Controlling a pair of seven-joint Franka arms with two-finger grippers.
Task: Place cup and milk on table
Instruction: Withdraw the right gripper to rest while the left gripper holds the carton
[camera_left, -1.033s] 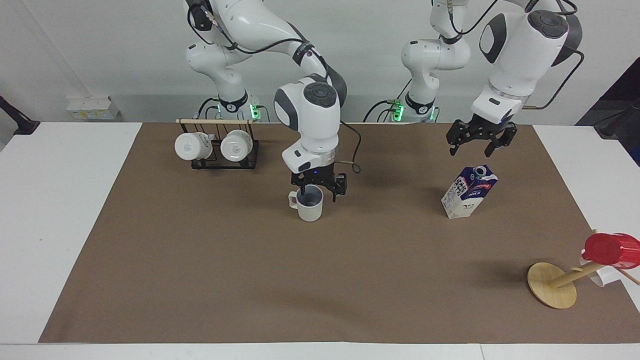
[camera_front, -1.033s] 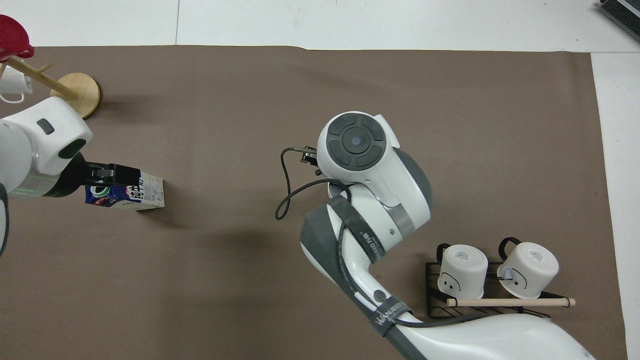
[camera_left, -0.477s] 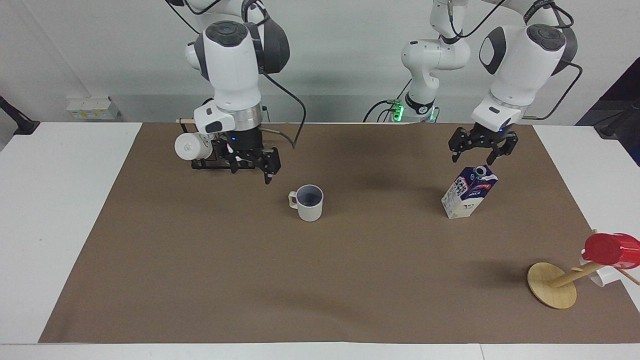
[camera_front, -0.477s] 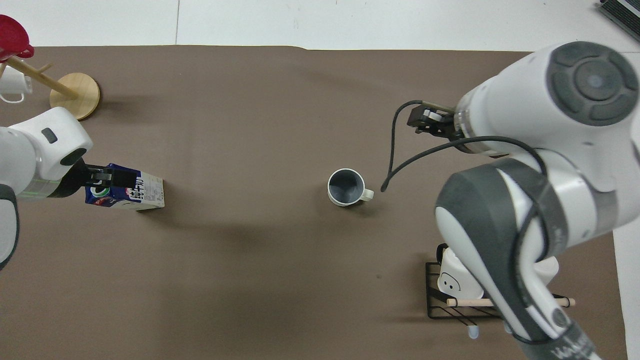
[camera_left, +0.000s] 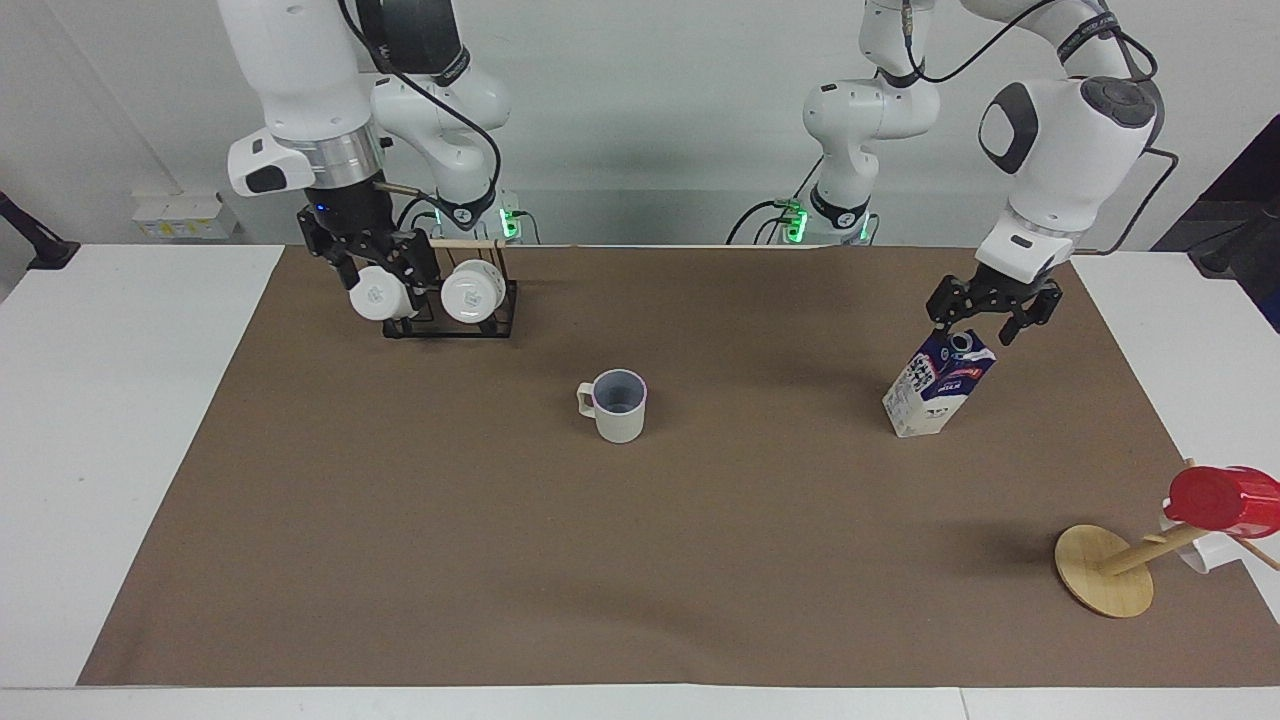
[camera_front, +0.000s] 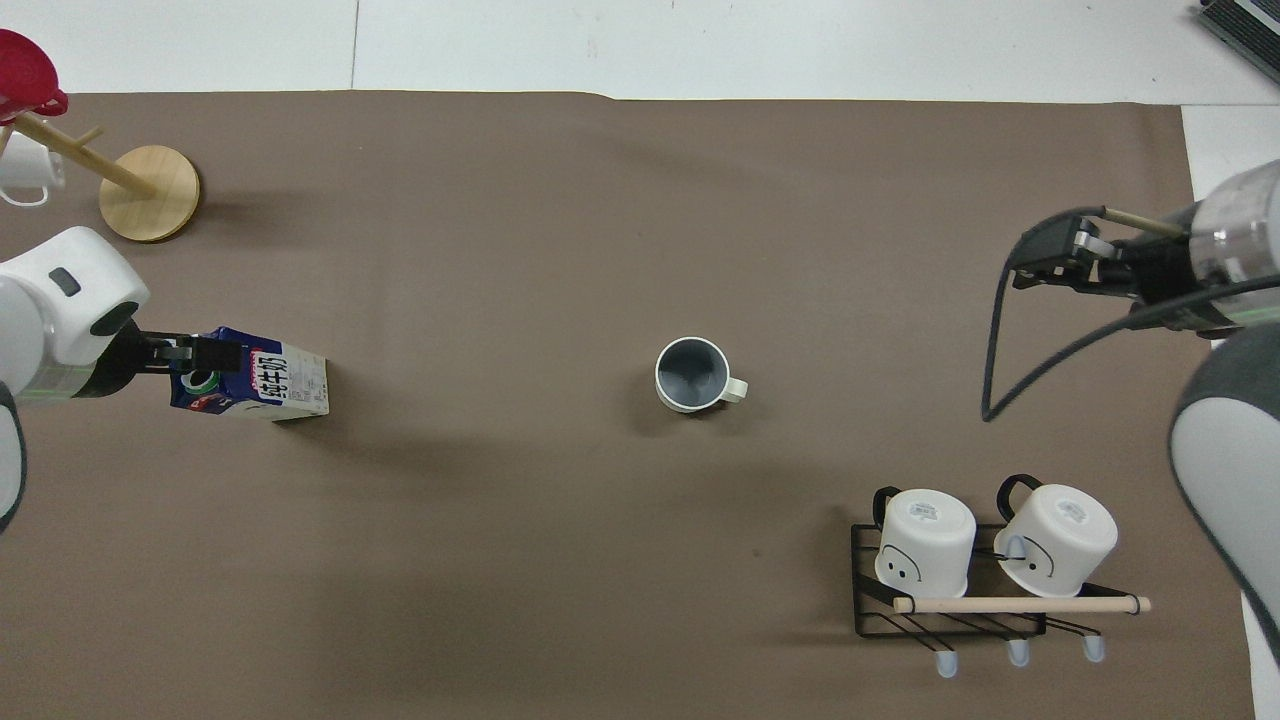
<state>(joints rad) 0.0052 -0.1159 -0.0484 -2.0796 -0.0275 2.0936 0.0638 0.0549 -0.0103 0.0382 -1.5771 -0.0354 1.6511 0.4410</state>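
The off-white cup (camera_left: 620, 405) with a grey-blue inside stands upright on the brown mat (camera_left: 640, 560) of the table, mid-table, free of both grippers; it also shows in the overhead view (camera_front: 692, 374). The milk (camera_left: 938, 385), a blue and white carton with a white cap, stands on the mat toward the left arm's end (camera_front: 255, 388). My left gripper (camera_left: 985, 322) hangs open just over the carton's top, holding nothing; the overhead view shows it (camera_front: 172, 353) over the cap end. My right gripper (camera_left: 378, 265) (camera_front: 1050, 262) is open and empty, raised in front of the mug rack.
A black wire rack (camera_left: 450, 322) with two white, black-handled mugs stands near the robots toward the right arm's end (camera_front: 870, 600). A wooden mug stand (camera_left: 1105, 570) with a red cup (camera_left: 1220, 497) stands far from the robots at the left arm's end.
My right gripper has let go of the cup, risen and swung away to in front of the mug rack. My left gripper has shifted a little toward its own end, over the carton. Cup and milk have stayed put.
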